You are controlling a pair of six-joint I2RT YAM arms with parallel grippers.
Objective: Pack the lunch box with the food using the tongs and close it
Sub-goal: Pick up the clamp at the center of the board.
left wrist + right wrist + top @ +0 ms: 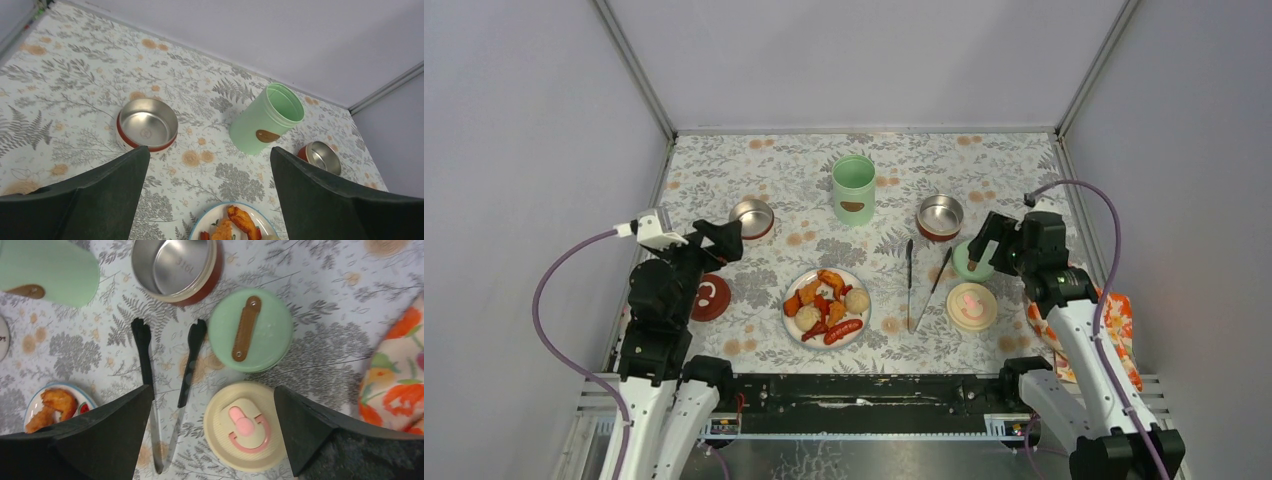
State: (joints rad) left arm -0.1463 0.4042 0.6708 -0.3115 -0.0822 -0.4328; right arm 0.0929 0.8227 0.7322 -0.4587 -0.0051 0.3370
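While neither holds anything, the left gripper (721,240) hangs with its jaws wide apart above the table (724,160), near the dark-red lid (711,297) and one steel bowl (752,217). Next along, the food (824,300) sits heaped on the plate (787,312). The fried chunks (809,293) look rough and easy to pinch, the glossy sausages (844,330) likely slippery. Behind them the mint-green jar (853,188) stands upright and open. Right of the plate lie the tongs (910,280), flat on the table, legs splayed in a narrow V joined at the near end. They look like slim, stiff metal, probably light and springy, best taken across both legs about midway. Beyond are the second bowl (940,215), the green lid (250,330) and the cream lid (971,306), with the right gripper (984,245) over them, jaws equally wide apart
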